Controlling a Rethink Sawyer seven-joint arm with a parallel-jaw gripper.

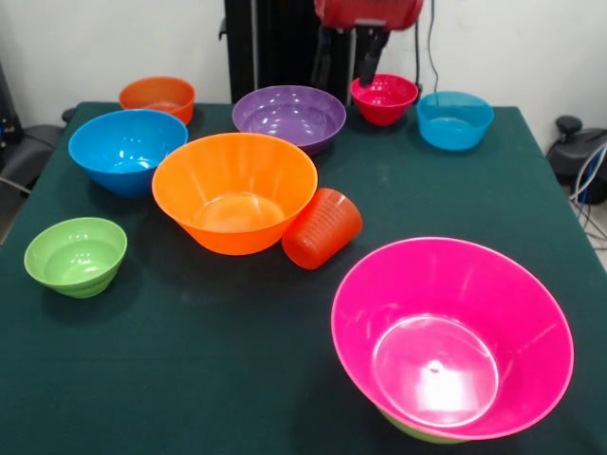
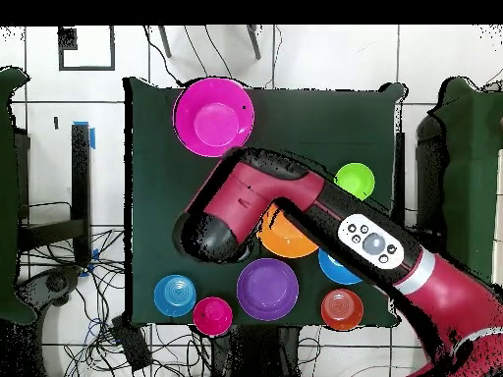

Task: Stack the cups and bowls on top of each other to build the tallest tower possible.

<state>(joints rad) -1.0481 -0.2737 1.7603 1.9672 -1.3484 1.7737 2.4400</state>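
The cup (image 1: 322, 227), an orange-red ribbed tumbler, lies on its side against the large orange bowl (image 1: 235, 190). The tower (image 1: 450, 336) is the big pink bowl at the front right, with a sliver of green bowl (image 1: 417, 434) under it. Along the back stand the small orange bowl (image 1: 157, 97), blue bowl (image 1: 126, 150), purple bowl (image 1: 289, 116), magenta-red bowl (image 1: 384, 98) and small blue bowl (image 1: 454, 118). A small green bowl (image 1: 76, 256) sits at the left. My gripper (image 1: 348, 59) hangs high at the top edge, open and empty. Overhead, the arm (image 2: 295, 211) hides it.
The dark green table (image 1: 218, 360) ends close behind the back row of bowls. Overhead, the arm covers part of the large orange bowl (image 2: 285, 239) and the blue bowl (image 2: 339, 267). Cables lie on the floor beside the table (image 2: 108, 324).
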